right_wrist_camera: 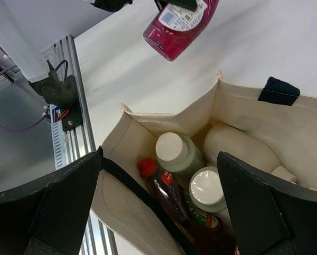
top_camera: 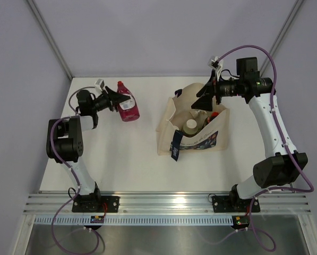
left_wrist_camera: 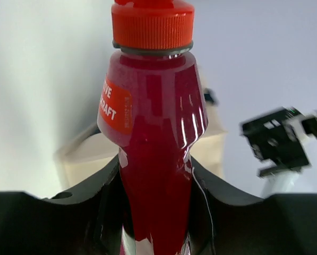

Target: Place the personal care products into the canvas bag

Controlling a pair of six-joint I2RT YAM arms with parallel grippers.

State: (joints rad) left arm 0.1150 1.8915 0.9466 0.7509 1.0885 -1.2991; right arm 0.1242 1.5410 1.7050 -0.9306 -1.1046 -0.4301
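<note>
Step in hand: carry the red bottle (top_camera: 128, 108) to the bag (top_camera: 170, 121).

Left tool (top_camera: 116, 99) is closed partway on the bottle's pinched waist near the far left corner of the tabletop (top_camera: 126, 154). The bottle looks lifted clear.

Right tool (top_camera: 206, 96) hangs over the bag mouth, spread wide, holding nothing. It is best drawn aside first.

Cross high enough to clear the bag's rim, tip the base down, release low.

The bag, on the right half of the tabletop, holds a white-capped bottle (right_wrist_camera: 171, 147), a second white-capped bottle (right_wrist_camera: 206, 186), a beige bottle (right_wrist_camera: 238, 146) and a red-capped bottle (right_wrist_camera: 157, 183). Little room is left.

Held bottle: translucent deep red, glossy, likely slick. It has a ribbed orange-red cap (left_wrist_camera: 153, 24).
</note>
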